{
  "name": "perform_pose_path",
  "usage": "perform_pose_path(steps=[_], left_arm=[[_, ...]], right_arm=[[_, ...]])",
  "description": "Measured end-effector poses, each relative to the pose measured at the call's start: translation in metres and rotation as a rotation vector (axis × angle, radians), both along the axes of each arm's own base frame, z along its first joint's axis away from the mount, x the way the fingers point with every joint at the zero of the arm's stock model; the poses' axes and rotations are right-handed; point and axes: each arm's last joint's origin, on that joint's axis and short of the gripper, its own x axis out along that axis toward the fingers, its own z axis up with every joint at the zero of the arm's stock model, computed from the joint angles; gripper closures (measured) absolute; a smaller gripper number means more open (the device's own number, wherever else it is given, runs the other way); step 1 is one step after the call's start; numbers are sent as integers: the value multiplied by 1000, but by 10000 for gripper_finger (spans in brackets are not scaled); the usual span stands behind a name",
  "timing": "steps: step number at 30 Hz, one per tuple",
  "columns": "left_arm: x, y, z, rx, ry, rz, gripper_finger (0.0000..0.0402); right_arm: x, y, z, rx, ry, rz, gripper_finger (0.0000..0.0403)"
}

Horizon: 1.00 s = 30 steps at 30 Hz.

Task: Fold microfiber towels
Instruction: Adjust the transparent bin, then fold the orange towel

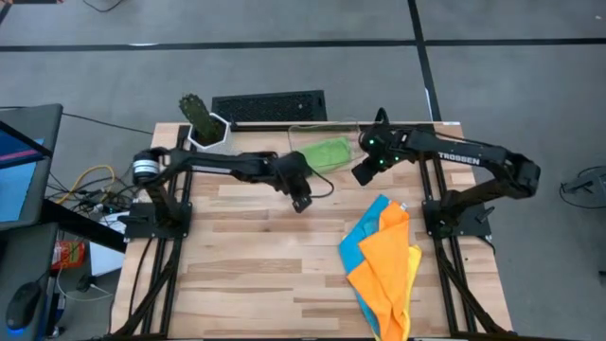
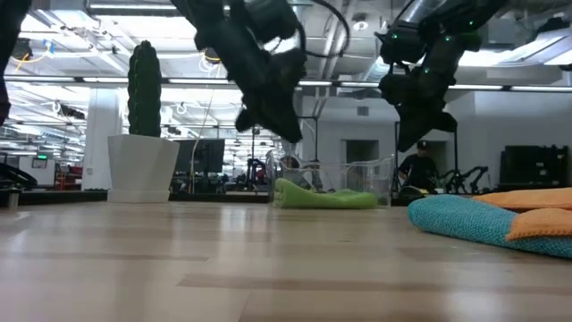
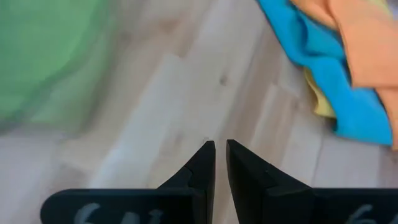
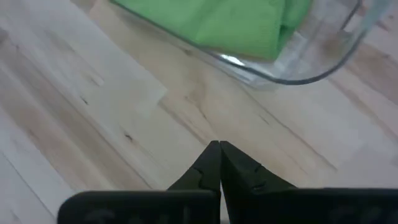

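Observation:
A folded green towel (image 1: 327,153) lies inside the clear plastic bin (image 1: 352,130) at the table's far middle; it also shows in the right wrist view (image 4: 217,22) and the low view (image 2: 323,197). A pile at the right holds the orange towel (image 1: 388,270) on top of the blue towel (image 1: 358,242), with a strip of the yellow towel (image 1: 415,260) at its right edge. My left gripper (image 1: 301,201) hangs over bare table just near of the bin, its fingers nearly closed and empty (image 3: 220,149). My right gripper (image 1: 361,173) hangs beside the bin's right near corner, shut and empty (image 4: 219,149).
A white pot with a dark cactus-like plant (image 1: 201,123) stands at the table's far left. A black keyboard (image 1: 270,104) lies behind the far edge. Bare wood (image 1: 246,275) fills the table's near left and middle.

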Motion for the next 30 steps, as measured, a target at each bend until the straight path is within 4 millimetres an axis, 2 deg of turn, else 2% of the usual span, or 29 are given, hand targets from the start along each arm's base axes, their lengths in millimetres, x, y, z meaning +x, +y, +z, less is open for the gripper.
perform_pose_path(steps=[3, 6, 11, 16, 20, 23, 26, 30], left_arm=[[6, 2, -21, 59, 67, 48, 370], [7, 18, -34, 126, 112, 132, 370], [0, 52, -37, 209, 139, 237, 370], [-10, 85, -35, 216, 125, 329, 370], [-17, 100, -35, 169, 123, 343, 370], [-26, 105, -28, 123, 132, 331, 370], [-34, 100, -14, 77, 134, 281, 370], [-47, 77, 21, 43, 85, 186, 370]], right_arm=[[-3, -5, 0, -2, 0, -22, 369], [-4, -7, 0, 0, 3, -31, 372], [-5, -6, 0, 3, 7, -28, 378], [-3, -1, 0, 11, 17, -7, 375], [-1, 5, -1, 25, 31, 7, 370], [-1, 15, -3, 63, 63, 31, 370], [-3, 32, -3, 149, 108, 59, 371], [-2, 75, -6, 244, 227, 146, 367]])
